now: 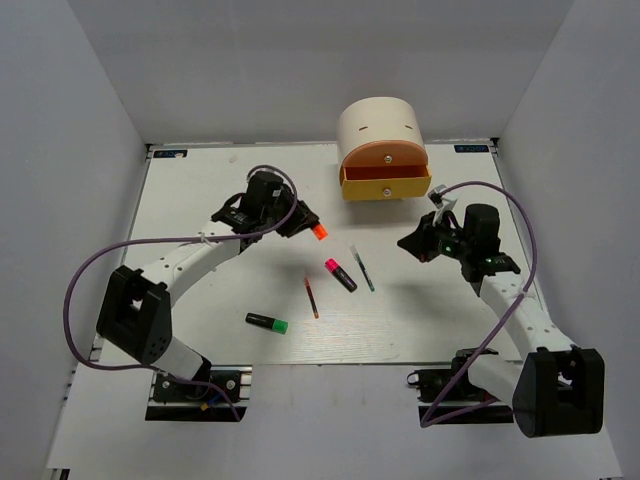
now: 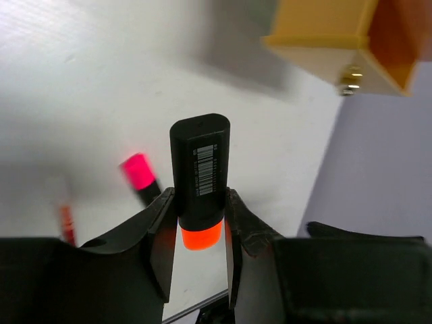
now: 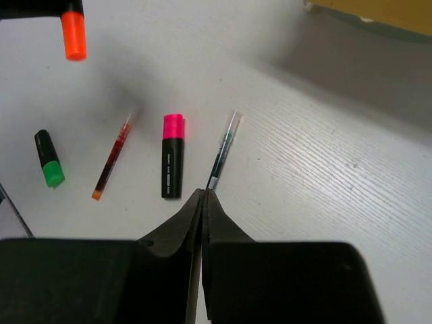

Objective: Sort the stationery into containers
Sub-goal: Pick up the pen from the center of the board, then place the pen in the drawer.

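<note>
The left jaws are clamping the orange highlighter [image 2: 200, 179] near the line where its cap is meeting the black body. They are holding it in the air above the counter [image 1: 200, 190], near the open yellow drawer [image 1: 385, 185] but not over it yet. I am judging that the step in hand is carrying it into this drawer. To do it well, the arm should be bringing the highlighter fully over the hollow of the drawer and turning it along the drawer's width. It should be keeping clear of the pink front [image 1: 383, 155] above and letting go only when the highlighter is low inside. The highlighter is short and thick, with a white barcode label on its body, and its orange end is pointing away from the wrist. The right jaws are pressed together, holding nothing, and are hanging to the right of the green pen [image 3: 223, 150].
</note>
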`<control>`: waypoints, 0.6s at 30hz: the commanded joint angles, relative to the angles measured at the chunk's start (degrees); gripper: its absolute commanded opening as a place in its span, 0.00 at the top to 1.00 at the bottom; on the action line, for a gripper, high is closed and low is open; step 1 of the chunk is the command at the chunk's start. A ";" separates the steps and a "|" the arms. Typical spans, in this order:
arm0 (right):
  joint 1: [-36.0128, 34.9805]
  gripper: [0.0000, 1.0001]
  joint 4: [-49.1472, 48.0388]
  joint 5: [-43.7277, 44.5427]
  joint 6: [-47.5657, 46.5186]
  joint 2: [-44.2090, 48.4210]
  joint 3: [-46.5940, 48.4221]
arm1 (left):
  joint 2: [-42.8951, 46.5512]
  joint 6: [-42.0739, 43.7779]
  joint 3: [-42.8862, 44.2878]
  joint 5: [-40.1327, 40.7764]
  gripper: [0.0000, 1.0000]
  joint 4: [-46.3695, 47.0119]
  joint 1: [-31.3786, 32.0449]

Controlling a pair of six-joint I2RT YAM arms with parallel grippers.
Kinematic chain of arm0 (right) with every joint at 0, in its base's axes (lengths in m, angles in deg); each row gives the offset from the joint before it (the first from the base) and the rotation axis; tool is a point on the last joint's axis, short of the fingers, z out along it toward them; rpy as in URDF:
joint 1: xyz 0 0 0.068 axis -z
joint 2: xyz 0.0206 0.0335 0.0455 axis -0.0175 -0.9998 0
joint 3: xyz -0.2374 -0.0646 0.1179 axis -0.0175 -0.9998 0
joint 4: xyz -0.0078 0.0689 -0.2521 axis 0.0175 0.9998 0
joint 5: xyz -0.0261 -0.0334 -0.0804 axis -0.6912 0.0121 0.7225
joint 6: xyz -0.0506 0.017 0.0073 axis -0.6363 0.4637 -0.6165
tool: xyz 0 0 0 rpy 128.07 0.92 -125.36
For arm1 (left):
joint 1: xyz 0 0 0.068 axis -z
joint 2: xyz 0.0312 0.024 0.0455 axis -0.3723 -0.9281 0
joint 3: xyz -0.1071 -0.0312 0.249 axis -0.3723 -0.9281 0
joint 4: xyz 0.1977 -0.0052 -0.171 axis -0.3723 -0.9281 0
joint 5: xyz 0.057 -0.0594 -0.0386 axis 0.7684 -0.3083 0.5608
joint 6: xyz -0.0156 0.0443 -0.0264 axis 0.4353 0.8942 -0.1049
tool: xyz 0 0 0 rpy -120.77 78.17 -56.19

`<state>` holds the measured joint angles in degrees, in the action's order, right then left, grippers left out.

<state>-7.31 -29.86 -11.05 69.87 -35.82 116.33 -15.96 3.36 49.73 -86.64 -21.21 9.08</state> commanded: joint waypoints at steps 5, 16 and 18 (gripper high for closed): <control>0.86 0.92 -0.78 2.89 -1.76 3.63 -1.19 | -2.66 1.61 7.04 -6.45 0.98 21.51 1.31; 1.38 0.90 -0.78 4.29 -1.84 6.53 -2.69 | -13.12 -4.36 16.54 -4.96 1.00 35.50 5.00; 1.56 0.90 -0.69 4.56 -1.85 6.71 -3.04 | -14.17 -4.36 17.24 -2.95 1.00 38.15 5.54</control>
<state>-6.20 -29.88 -7.32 68.83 -30.29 113.93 -29.70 0.52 64.63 -92.11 10.48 13.89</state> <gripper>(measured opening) 0.101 0.396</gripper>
